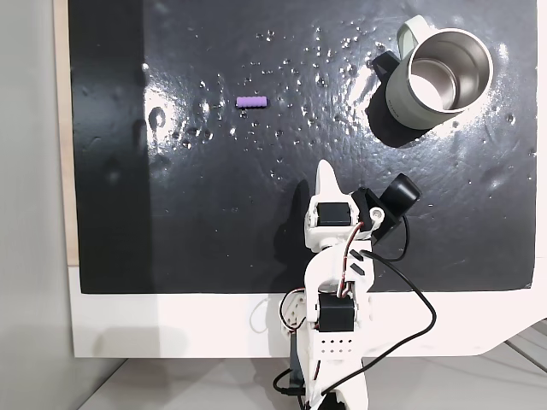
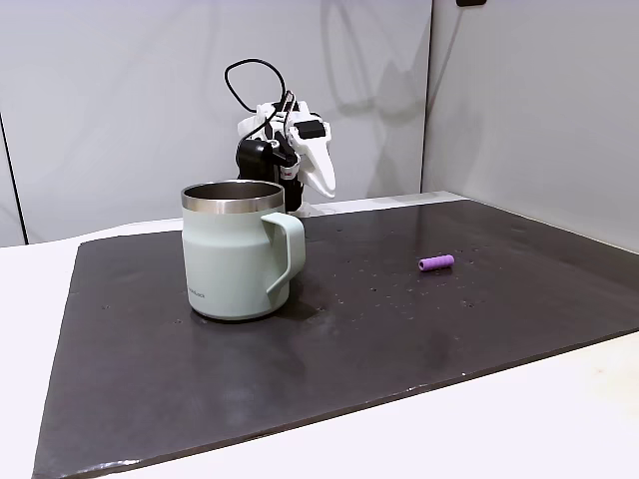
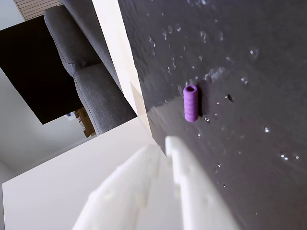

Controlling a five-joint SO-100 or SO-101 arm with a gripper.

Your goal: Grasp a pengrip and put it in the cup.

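The pengrip [image 1: 251,102] lies on its side on the black mat [image 1: 214,213], well ahead of the gripper [image 1: 325,173] and apart from it; in the wrist view it sits just beyond the white fingertips [image 3: 168,143]. The jaws are pressed together and hold nothing. The cup [image 1: 438,81] stands upright near the mat's far right corner, its steel inside bare as far as can be seen.

Cup [image 2: 237,259] hides the arm's base [image 2: 290,195].
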